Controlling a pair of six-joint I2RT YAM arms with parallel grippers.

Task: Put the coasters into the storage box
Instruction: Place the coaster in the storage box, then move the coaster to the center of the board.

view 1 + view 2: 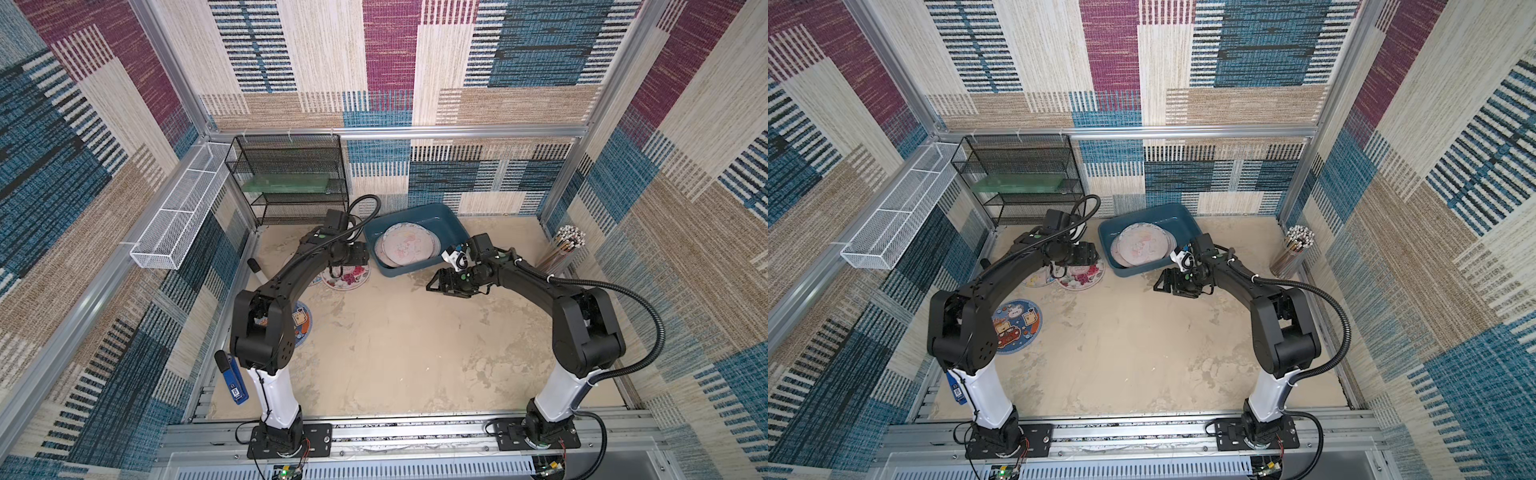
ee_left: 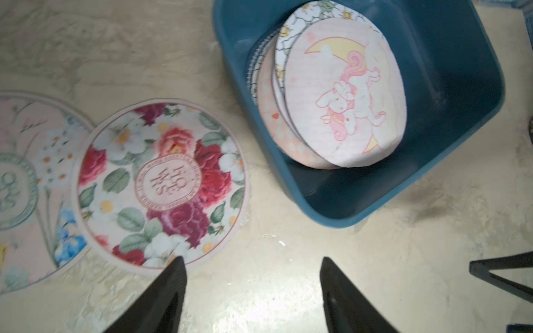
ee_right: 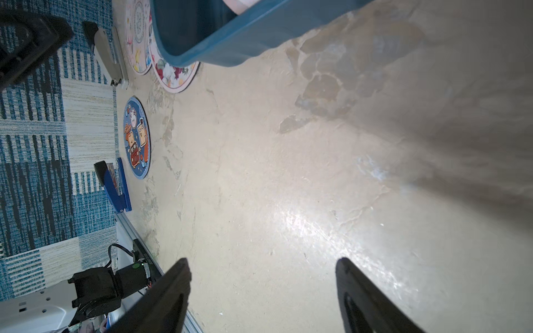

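Observation:
The teal storage box (image 1: 440, 216) (image 2: 461, 57) stands at the back of the table, with several coasters stacked in it. A pink unicorn coaster (image 1: 407, 245) (image 2: 343, 95) lies on top. Left of the box, a rose-printed coaster (image 1: 351, 278) (image 2: 161, 184) lies flat beside a pale pink flower coaster (image 1: 1038, 278) (image 2: 23, 187). A dark blue coaster (image 1: 1017, 324) (image 3: 137, 138) lies nearer the left arm's base. My left gripper (image 2: 253, 259) hovers open and empty above the table, between the rose coaster and the box. My right gripper (image 3: 262, 261) (image 1: 432, 286) is open and empty over bare table in front of the box.
A black wire rack (image 1: 286, 178) and a white mesh basket (image 1: 183, 208) stand at the back left. A blue stapler (image 1: 232, 380) and a grey stapler (image 3: 109, 54) lie along the left edge. A cup of pencils (image 1: 561, 249) stands at the right wall.

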